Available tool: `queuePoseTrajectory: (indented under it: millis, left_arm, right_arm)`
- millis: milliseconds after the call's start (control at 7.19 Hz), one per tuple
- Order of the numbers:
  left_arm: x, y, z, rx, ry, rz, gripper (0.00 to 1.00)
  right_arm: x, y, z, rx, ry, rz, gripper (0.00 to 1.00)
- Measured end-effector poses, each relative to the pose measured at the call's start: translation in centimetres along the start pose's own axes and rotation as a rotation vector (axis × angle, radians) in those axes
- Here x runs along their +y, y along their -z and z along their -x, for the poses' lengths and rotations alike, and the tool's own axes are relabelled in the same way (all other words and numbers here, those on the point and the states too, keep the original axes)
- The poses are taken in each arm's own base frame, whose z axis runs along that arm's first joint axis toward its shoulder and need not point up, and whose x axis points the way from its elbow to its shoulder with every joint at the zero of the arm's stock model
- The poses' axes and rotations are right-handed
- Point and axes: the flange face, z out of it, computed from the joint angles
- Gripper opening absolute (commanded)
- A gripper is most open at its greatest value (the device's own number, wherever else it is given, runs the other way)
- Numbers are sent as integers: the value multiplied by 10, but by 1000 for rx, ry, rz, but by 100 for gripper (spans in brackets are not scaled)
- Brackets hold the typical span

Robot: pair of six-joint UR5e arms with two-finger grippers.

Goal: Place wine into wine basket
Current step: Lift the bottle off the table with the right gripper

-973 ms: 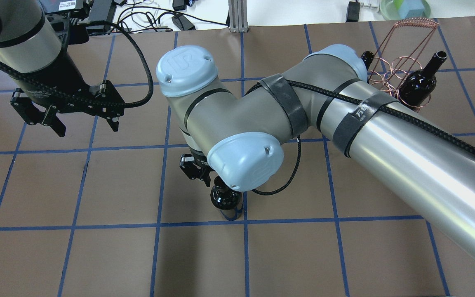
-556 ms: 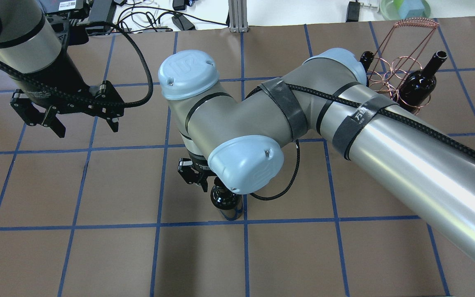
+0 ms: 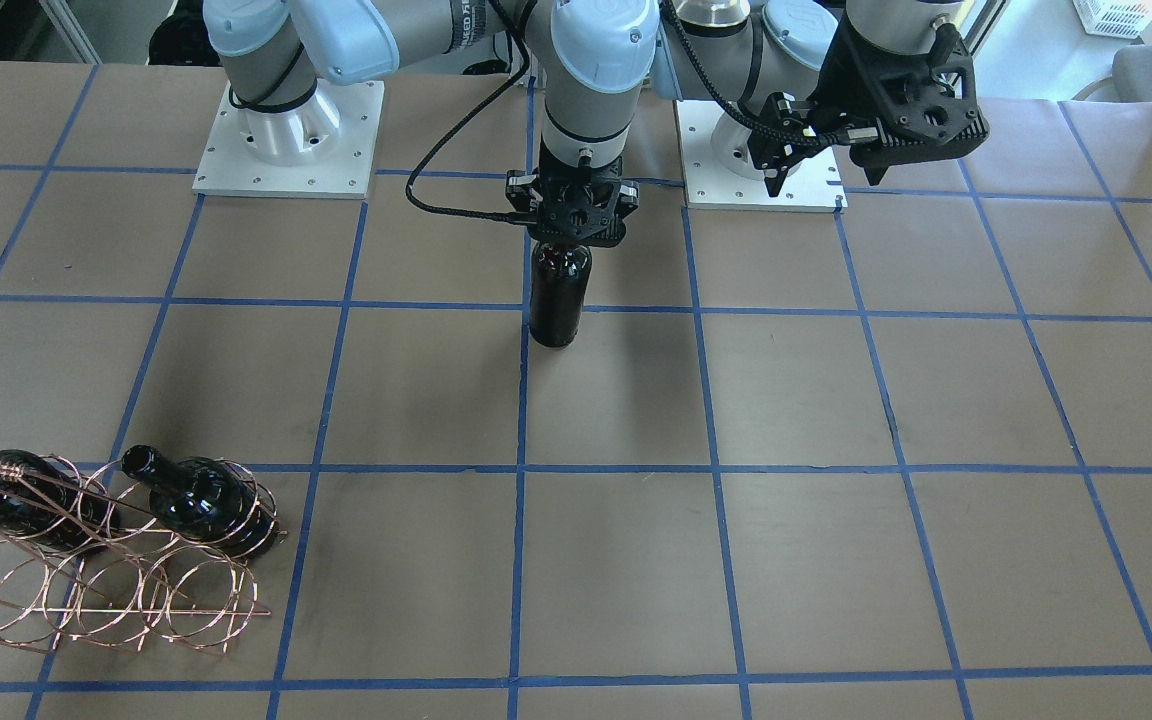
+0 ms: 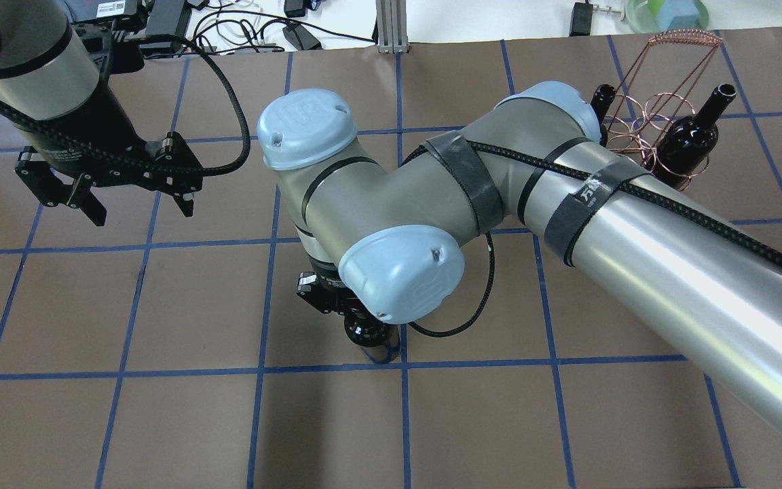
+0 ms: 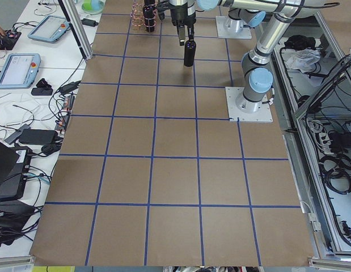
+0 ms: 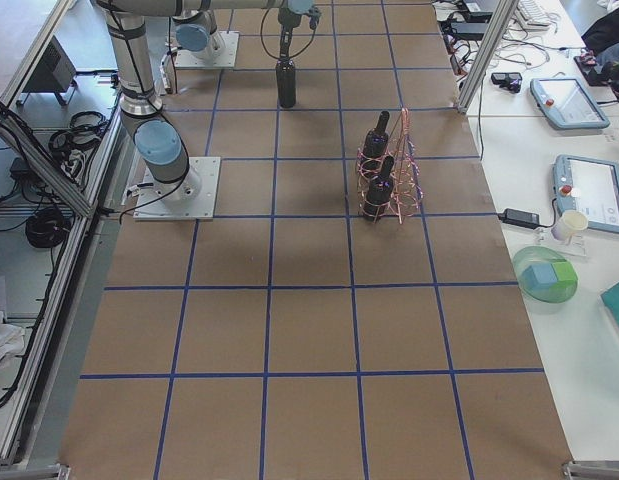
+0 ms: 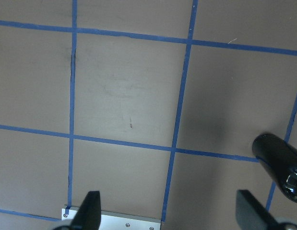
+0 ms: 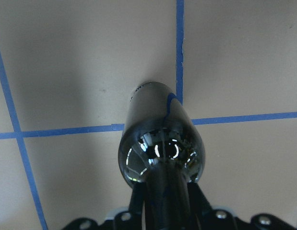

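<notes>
A near-black wine bottle (image 3: 558, 300) stands upright mid-table on a blue tape line; it also shows in the overhead view (image 4: 366, 331) and the right wrist view (image 8: 160, 143). My right gripper (image 3: 573, 222) is straight above it, and its fingers (image 8: 137, 203) are still closing around the neck. The copper wire wine basket (image 3: 106, 590) lies at the table's far right (image 4: 662, 109). It holds two more bottles (image 3: 206, 500) (image 3: 6, 500). My left gripper (image 4: 143, 212) hangs open and empty over bare table, well to the left.
Two arm base plates (image 3: 286, 140) (image 3: 761, 170) sit on the robot's side. An aluminium post (image 4: 389, 27), cables (image 4: 241, 30) and a green bowl (image 4: 666, 13) lie beyond the far edge. Brown table squares stretch between the bottle and the basket.
My right gripper has partly closed over the bottle's top, and the neck now sits between its fingers. The bottle and the left arm have hardly moved.
</notes>
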Motion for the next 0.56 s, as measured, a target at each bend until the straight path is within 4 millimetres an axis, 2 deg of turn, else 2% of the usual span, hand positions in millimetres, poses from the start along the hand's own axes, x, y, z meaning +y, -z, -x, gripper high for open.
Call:
queuePoseTrajectory:
  millis: [278,556]
  left_arm:
    - [0,0,0,0,1,0,100]
    - [0,0,-1,1,0,-1,100]
  right_arm:
    - [-3,2,-1,-3,4,-2,0]
    - [-10,20,-9,-22,-19,-33,0]
